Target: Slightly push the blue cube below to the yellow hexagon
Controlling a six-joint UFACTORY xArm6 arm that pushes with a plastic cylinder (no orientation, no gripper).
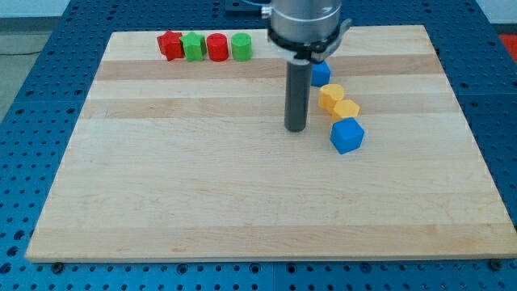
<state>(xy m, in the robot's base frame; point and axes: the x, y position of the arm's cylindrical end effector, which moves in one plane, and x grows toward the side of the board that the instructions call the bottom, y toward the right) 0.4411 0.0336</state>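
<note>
The blue cube (347, 136) lies right of the board's middle, just below and touching a yellow hexagon (346, 111). A second yellow block (330, 97) touches that hexagon at its upper left, and another blue block (321, 73) sits above it, partly behind the arm. My tip (296, 128) rests on the board to the left of the blue cube, a clear gap away and touching no block.
A row of red (169, 45), green (193, 46), red (217, 47) and green (241, 47) blocks lies along the wooden board's (202, 186) top edge at the left. The arm's head (305, 28) hangs over the top middle.
</note>
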